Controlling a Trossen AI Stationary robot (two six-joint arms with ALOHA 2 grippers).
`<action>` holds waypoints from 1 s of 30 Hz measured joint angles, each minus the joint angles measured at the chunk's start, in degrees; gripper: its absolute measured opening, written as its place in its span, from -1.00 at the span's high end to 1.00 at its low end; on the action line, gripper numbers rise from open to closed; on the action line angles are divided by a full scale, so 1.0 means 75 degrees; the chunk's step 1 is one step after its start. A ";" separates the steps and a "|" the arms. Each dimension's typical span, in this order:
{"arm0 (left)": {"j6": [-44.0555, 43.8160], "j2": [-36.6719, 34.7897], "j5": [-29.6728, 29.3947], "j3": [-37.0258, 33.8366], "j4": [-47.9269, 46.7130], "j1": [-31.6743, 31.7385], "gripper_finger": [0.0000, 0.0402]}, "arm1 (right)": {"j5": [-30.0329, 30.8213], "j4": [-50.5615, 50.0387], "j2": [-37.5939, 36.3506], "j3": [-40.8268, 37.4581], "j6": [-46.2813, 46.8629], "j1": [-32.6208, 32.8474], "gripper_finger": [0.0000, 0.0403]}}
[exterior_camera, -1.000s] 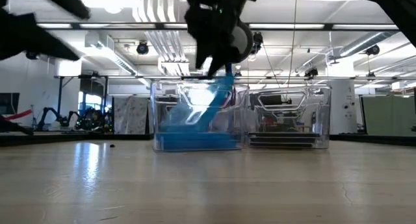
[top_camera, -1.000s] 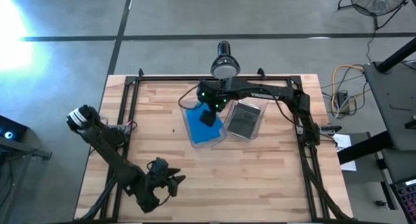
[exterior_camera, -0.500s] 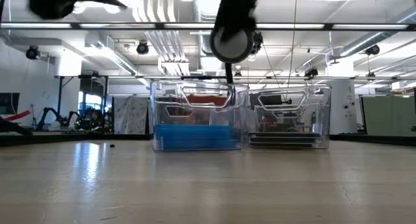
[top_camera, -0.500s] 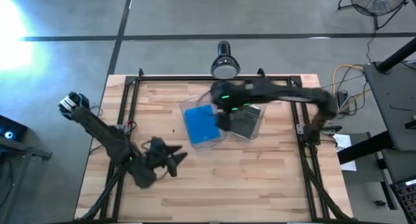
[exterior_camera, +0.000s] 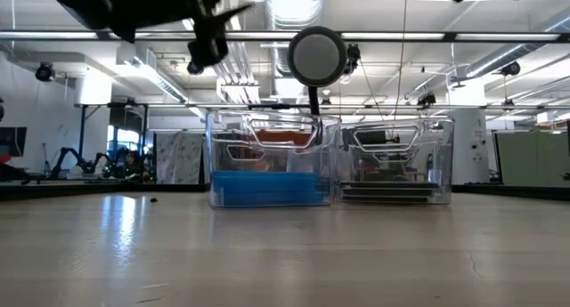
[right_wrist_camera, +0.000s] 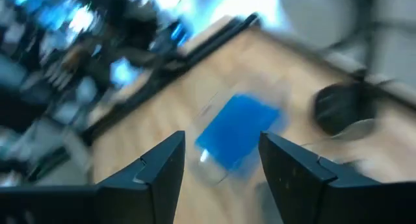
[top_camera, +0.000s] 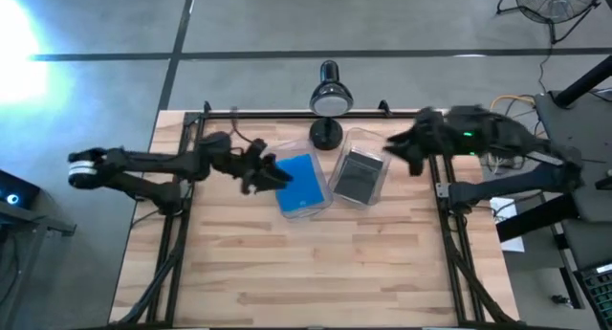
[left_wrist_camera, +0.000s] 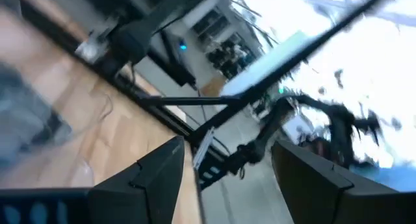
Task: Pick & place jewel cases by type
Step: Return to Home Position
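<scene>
My left gripper (top_camera: 271,170) hangs in the air just beside the left bin (top_camera: 287,210), its jaws wide and empty. In the left wrist view there is nothing between my fingers (left_wrist_camera: 146,182). My right gripper (top_camera: 394,150) is moving in the air, seen from above just beside the right bin, its jaws also spread and holding nothing.

The blue jewel cases (top_camera: 298,182) lie flat in the left bin, and the dark jewel cases (top_camera: 358,175) lie in the right bin (top_camera: 375,198) touching it. I see no case loose on the wood, so I judge the sorting done.

The risk is my left arm. It reaches far across, close to that bin's wall, and if I sink while swinging away I could clip the rim and shove both bins (they are light plastic, I would guess). The lamp (top_camera: 328,100) stands near my path too.

I cannot count the cases in either stack. The low view shows only layered edges (exterior_camera: 267,188) and cuts off my arms at the top. My right wrist view shows the blue stack (right_wrist_camera: 239,130), but I cannot pick out the dark one.
</scene>
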 joint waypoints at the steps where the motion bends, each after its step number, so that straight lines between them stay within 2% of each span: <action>1: 0.0356 -0.0207 0.0174 -0.0035 -0.0045 0.0116 -0.06 | 0.0434 -0.0085 -0.0360 -0.0001 0.0291 -0.0018 0.06; 3: 0.0852 -0.0697 0.0197 -0.0020 -0.0097 0.0171 -0.06 | 0.1492 -0.0093 -0.1026 -0.0185 0.0196 0.0154 0.06; 5: 0.1179 -0.1305 -0.0183 -0.0022 -0.0736 0.0105 -0.06 | 0.2118 -0.0125 -0.1649 -0.0492 -0.0070 0.0459 0.08; 8: 0.1673 -0.2136 -0.1440 -0.0024 -0.2627 -0.0357 -0.06 | 0.2098 -0.0118 -0.2545 -0.1078 -0.0192 0.0791 0.09; 11: 0.2021 -0.2788 -0.2761 -0.0038 -0.4136 -0.1031 -0.06 | 0.1598 -0.0112 -0.3273 -0.1811 -0.0246 0.0991 0.10; 14: 0.2504 -0.3358 -0.3881 -0.0036 -0.4588 -0.1726 -0.06 | 0.1579 0.0106 -0.4098 -0.2582 -0.0453 0.1010 0.09; 18: 0.3193 -0.3895 -0.4837 -0.0178 -0.4734 -0.2315 -0.06 | 0.1604 0.0690 -0.5418 -0.3528 -0.0553 0.1011 0.08; 20: 0.3244 -0.4128 -0.5131 -0.0482 -0.4681 -0.2362 -0.06 | 0.1504 0.0774 -0.6083 -0.3996 -0.0546 0.1010 0.09; 24: 0.3180 -0.4447 -0.5155 -0.1569 -0.4019 -0.2347 -0.06 | 0.1497 0.0257 -0.7395 -0.4583 -0.0599 0.1009 0.11; 27: 0.3036 -0.4490 -0.5136 -0.2413 -0.3728 -0.2350 -0.06 | 0.1510 -0.0503 -0.7424 -0.4664 -0.0597 0.1011 0.10; 30: 0.3003 -0.4474 -0.5141 -0.3278 -0.3636 -0.2348 -0.06 | 0.1530 -0.0977 -0.6965 -0.4577 -0.0603 0.1011 0.09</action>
